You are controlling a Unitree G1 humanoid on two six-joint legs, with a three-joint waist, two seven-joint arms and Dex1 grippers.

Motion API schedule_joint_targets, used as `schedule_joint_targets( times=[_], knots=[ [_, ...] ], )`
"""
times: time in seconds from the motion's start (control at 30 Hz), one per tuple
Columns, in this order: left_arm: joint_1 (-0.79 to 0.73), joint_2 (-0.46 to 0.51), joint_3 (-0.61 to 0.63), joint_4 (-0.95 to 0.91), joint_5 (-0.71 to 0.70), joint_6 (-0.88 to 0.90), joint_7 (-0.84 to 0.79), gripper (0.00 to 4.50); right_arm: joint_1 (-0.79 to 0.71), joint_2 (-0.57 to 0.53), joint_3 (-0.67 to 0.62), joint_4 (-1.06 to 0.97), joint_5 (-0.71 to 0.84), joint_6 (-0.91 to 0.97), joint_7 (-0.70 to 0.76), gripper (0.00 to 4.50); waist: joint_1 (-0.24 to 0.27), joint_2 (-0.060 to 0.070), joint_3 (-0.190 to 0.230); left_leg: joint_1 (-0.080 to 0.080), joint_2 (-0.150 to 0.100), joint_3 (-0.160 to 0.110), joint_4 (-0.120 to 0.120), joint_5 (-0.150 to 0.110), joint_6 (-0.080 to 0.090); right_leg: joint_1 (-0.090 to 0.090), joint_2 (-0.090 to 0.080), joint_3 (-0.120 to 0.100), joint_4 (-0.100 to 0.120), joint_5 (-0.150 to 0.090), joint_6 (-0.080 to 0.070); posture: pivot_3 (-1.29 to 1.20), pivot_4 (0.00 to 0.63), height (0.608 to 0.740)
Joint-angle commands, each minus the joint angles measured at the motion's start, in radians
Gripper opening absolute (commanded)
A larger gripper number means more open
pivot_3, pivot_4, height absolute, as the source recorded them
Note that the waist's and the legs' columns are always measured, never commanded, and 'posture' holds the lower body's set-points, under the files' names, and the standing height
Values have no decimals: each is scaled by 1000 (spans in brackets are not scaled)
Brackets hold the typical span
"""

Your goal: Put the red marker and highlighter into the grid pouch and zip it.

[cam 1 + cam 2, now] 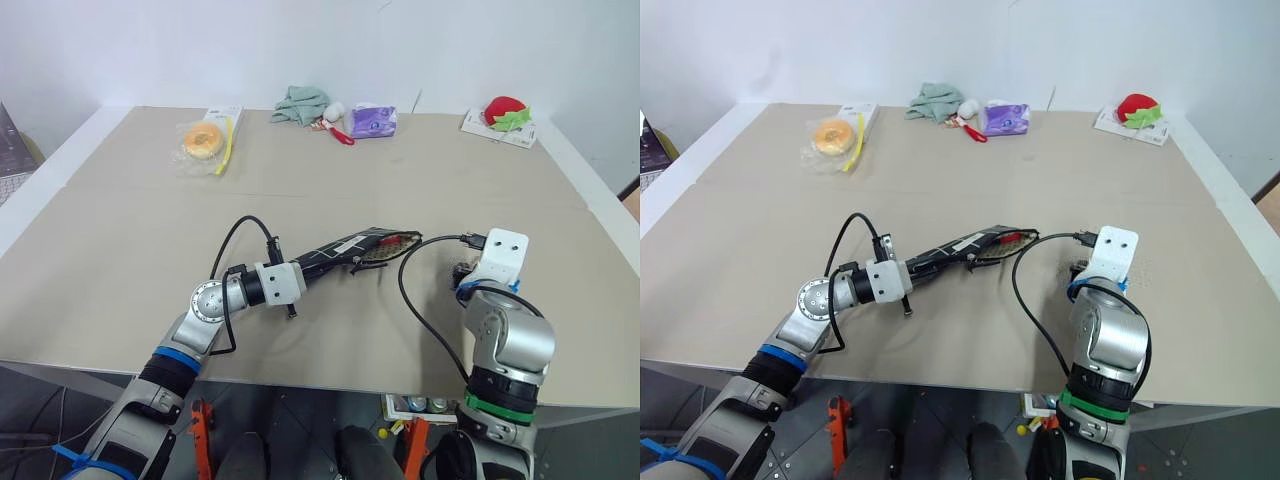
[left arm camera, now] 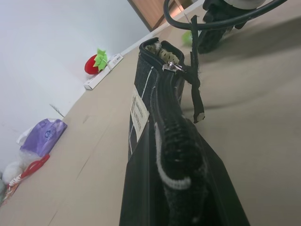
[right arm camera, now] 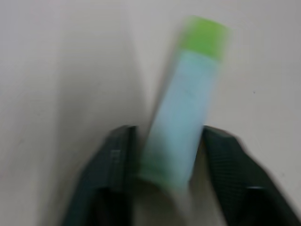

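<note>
Right gripper [image 3: 171, 155] straddling the highlighter [image 3: 186, 103] on the table [image 1: 120, 230].
Its fingers flank the pen's rear end; beside it, the left gripper [image 1: 318, 262] clamps the open grid pouch [image 1: 365, 245].

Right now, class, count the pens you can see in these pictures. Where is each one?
1: the highlighter lies on the table between the right gripper's fingers. Others may be hidden inside the grid pouch, which the left gripper holds.

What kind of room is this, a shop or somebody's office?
Probably a robot test room rather than either. A large plain table stands against bare white walls, with unrelated odds and ends along its far edge: a strawberry toy, a purple packet and a bagged doughnut.
</note>
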Motion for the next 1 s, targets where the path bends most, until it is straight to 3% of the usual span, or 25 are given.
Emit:
schedule_joint_targets(
  times=[0.03, 0.3, 0.33, 0.53, 0.7, 0.83, 1.0],
  knots=[
    [-10, 1, 18, -25, -4, -6, 13, 0, -8, -5, -12, 0, 2, -10, -13, 1003, 0, 0, 0, 0, 0, 0, 0, 0, 0, 0, 0, 0, 0, 0, 0, 0, 150, 734],
    [-11, 3, 16, -25, -5, -7, 14, 0, -23, -15, -40, 11, 27, -62, -4, 1003, 0, 0, 0, 0, 0, 0, 0, 0, 0, 0, 0, 0, 0, 0, 0, 0, 150, 734],
    [-13, 3, 17, -23, -6, -7, 14, 0, -19, -57, -4, 20, 27, -90, 38, 1003, 0, 0, 0, 0, 0, 0, 0, 0, 0, 0, 0, 0, -1, 0, 0, 0, 150, 734],
    [-21, 4, 17, -17, -11, -9, 6, 0, -29, -498, 180, 65, 182, -579, 725, 1003, -8, 5, 3, -1, -2, 2, -1, -1, 1, 0, -2, 1, -4, 0, 3, 0, 150, 734],
    [-26, 10, 17, -13, -17, -12, -8, 0, 39, -832, 196, 81, 355, -697, 1247, 1003, -4, 3, 3, -1, -2, 1, -1, -6, 9, 1, -2, 0, -5, -5, 3, 0, 150, 734],
    [-38, 12, 22, -4, -17, -20, -16, 0, 25, -981, 264, 127, 328, -757, 1403, 1003, 0, 3, 4, -2, -3, 3, 0, -7, 11, 1, -4, 1, -5, -5, 2, 0, 150, 734],
    [-46, 12, 22, 3, -15, -28, -20, 0, -36, -1039, 342, 221, 247, -862, 1451, 1003, 1, 3, 4, -1, -2, 3, 2, -6, 11, 1, -3, 0, -5, -4, 2, 0, 150, 734]
  ],
)
